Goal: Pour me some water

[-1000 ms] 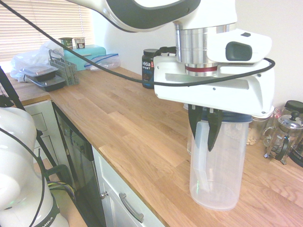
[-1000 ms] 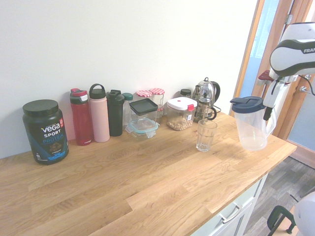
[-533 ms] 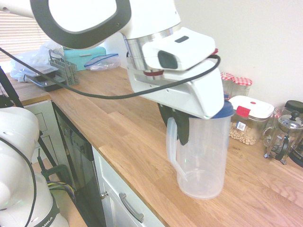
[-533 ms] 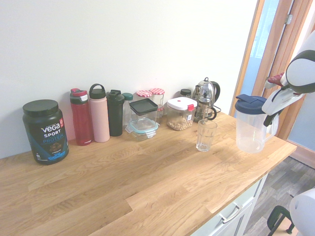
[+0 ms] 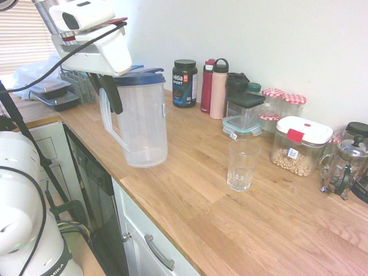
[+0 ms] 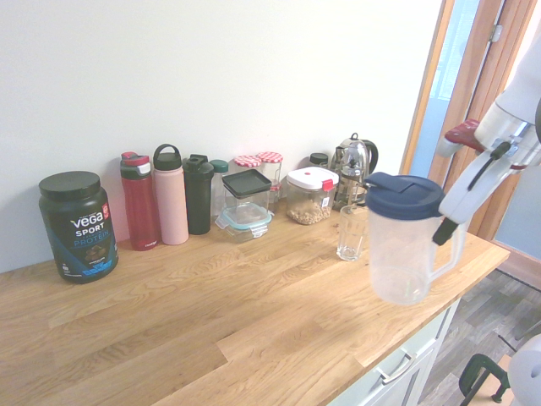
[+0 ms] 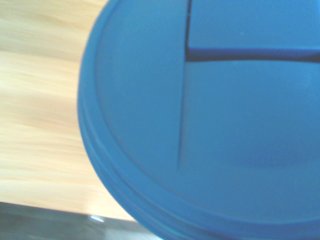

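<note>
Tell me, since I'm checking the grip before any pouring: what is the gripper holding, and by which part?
The gripper is shut on the clear jug, gripping the top of its handle just below the blue lid.

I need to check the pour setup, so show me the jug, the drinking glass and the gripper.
jug [image 5: 142, 123], first exterior view, clear wall
drinking glass [image 5: 241, 165], first exterior view, side
gripper [image 5: 110, 92], first exterior view, at the handle

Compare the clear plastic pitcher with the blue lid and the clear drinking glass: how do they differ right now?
The clear plastic pitcher is larger, lidded and handled; the clear drinking glass is small, open-topped and handleless. The pitcher is gripped at its handle by the gripper; the glass stands free on the wooden counter. Both are transparent and upright.
</note>
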Robot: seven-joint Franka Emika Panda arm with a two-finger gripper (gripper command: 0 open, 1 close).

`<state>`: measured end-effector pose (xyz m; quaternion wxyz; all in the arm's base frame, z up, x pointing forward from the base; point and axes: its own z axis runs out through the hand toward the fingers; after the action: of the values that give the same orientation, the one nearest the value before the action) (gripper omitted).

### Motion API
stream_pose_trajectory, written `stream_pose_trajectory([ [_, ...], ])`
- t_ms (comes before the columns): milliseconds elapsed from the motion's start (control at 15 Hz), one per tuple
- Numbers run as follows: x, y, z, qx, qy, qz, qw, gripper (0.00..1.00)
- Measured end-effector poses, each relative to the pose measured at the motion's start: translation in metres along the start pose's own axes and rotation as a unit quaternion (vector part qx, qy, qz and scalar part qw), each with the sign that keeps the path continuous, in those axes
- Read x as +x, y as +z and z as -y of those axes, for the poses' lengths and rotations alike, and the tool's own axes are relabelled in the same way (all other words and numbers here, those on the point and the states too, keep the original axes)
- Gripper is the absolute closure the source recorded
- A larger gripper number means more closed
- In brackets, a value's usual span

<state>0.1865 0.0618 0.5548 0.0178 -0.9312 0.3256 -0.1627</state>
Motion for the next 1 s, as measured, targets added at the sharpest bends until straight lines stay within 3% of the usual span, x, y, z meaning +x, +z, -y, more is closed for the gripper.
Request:
stream_pose_trajectory([
  [333, -0.059, 0.039, 0.159, 0.042, -0.040, -0.018, 0.998, 1.00],
  [533, -0.052, 0.062, 0.235, 0.029, -0.024, -0.024, 0.999, 1.00],
  [733, -0.034, 0.094, 0.259, 0.021, 0.010, -0.004, 1.000, 1.00],
  [1000, -0.017, 0.118, 0.234, 0.040, 0.046, 0.021, 0.998, 1.00],
])
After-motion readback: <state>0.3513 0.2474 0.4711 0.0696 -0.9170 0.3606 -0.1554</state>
